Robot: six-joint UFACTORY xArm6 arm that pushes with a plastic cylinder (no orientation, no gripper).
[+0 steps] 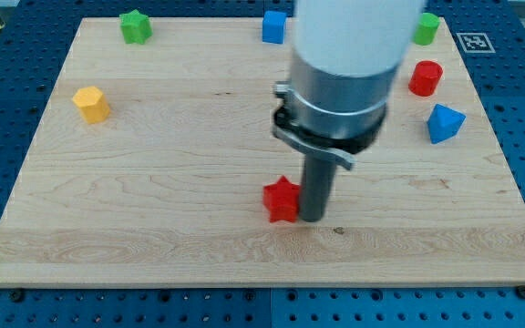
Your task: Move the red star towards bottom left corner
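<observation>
The red star [281,199] lies on the wooden board [153,182], a little below its middle. My tip [311,217] stands right against the star's right side, touching it or nearly so. The rod rises from there into the arm's grey and white body [344,82], which covers part of the board's top middle.
A green star [136,25] sits at the top left, a yellow block [91,104] at the left, a blue cube [273,26] at the top middle. At the right are a green block [427,28], a red block [425,78] and a blue triangular block [444,122].
</observation>
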